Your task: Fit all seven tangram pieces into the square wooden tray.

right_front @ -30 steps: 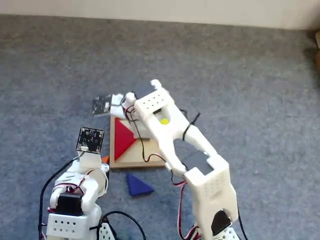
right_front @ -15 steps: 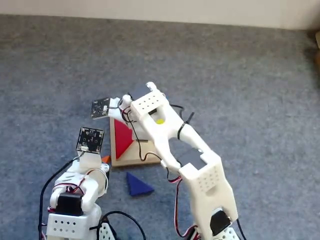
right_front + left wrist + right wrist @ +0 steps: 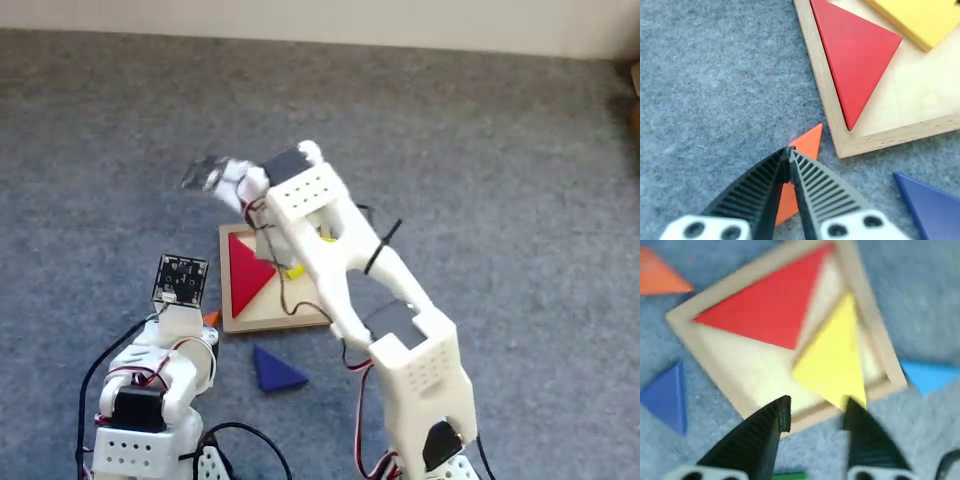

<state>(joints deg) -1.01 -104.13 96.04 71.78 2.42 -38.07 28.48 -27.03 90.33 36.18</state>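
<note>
Your right claw [image 3: 818, 409] hangs open and empty above the tray [image 3: 867, 305]; your left claw [image 3: 789, 152], closed with nothing in it, is above the orange triangle [image 3: 809, 142].

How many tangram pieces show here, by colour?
red piece: 1
yellow piece: 1
orange piece: 1
dark blue piece: 1
light blue piece: 1
Total: 5, plus a green sliver too little seen to count.
</note>
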